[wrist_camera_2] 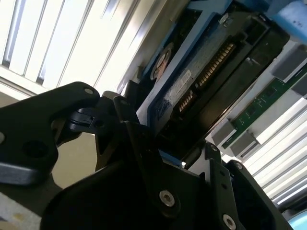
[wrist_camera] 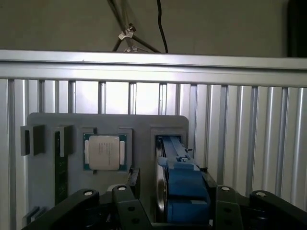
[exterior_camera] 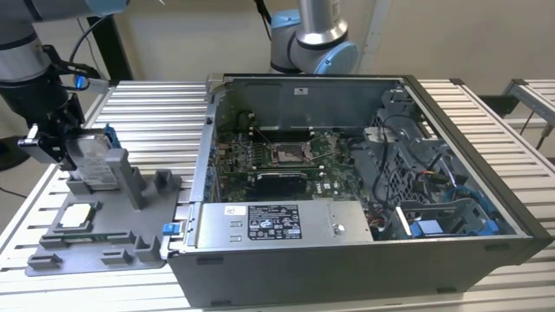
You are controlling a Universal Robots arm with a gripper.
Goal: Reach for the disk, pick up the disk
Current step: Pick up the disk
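As far as the exterior view goes, the disk [exterior_camera: 90,155] is way over at about 9 o'clock, standing on edge on the grey tray [exterior_camera: 113,237] with its lower edge tucked down among the tray's upright posts. It has a silver face, with a bit of blue bracket peeking out along one edge. The gripper [exterior_camera: 67,153] is right on it from the disk's 9 o'clock side, and the arm [exterior_camera: 26,58] runs up toward 11 o'clock.

In the first wrist view the disk [wrist_camera: 180,184] shows edge-on, blue bracket toward the camera, with the black gripper body straddling it. The second wrist view catches the disk's [wrist_camera_2: 192,81] circuit-board side, blue frame and a row of connector pins, with the gripper hard up against it. Honestly can't tell whether it has actually clamped down or is just sitting around the disk.

Other stuff: a small square silver chip [exterior_camera: 77,214] lies flat on the same tray at roughly 6 o'clock from the disk, near but not touching. The open computer case [exterior_camera: 347,279] takes up the middle and the 3 o'clock side, well apart from the disk, with a long grey box [exterior_camera: 277,224] along its 6 o'clock edge. Everything sits on a slatted metal table [exterior_camera: 147,110].
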